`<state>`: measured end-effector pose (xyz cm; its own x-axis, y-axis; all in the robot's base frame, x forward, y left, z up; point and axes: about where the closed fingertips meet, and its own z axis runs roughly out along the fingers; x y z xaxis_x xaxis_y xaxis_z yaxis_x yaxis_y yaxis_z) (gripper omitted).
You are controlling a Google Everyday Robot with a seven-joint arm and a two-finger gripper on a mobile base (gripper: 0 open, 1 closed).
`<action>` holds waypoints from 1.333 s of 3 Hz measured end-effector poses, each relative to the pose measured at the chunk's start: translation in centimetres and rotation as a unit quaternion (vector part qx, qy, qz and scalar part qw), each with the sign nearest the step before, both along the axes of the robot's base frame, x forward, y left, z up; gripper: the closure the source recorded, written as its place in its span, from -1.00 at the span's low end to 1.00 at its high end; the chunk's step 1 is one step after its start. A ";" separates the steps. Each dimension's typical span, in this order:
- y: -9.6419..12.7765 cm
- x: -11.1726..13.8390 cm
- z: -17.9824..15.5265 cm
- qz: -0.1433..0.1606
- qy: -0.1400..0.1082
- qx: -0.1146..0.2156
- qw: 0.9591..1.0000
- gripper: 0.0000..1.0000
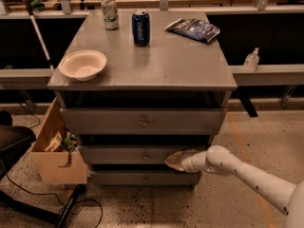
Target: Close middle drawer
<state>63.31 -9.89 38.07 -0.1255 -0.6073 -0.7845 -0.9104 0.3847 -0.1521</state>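
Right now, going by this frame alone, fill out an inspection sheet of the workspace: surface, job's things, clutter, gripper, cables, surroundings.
Surface: grey cabinet top, flat.
Job's things: middle drawer, with a round knob at its centre; whether it is fully shut cannot be told.
Clutter: white bowl front left; blue can and pale can at the back; dark snack bag back right.
Gripper: gripper at the middle drawer's front, right of the knob; white arm comes in from the lower right.
Cables: dark cable on the floor, lower left.
Surroundings: cardboard box left of the cabinet; small bottle on the ledge at right.
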 end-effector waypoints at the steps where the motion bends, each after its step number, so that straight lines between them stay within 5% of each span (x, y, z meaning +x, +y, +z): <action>1: -0.1 -0.7 0.0 0.000 -0.001 0.001 1.000 1.00; 2: -0.2 -0.9 0.0 0.002 0.002 0.000 1.000 1.00; 4: -6.2 -9.9 -1.2 0.074 0.083 0.002 0.994 1.00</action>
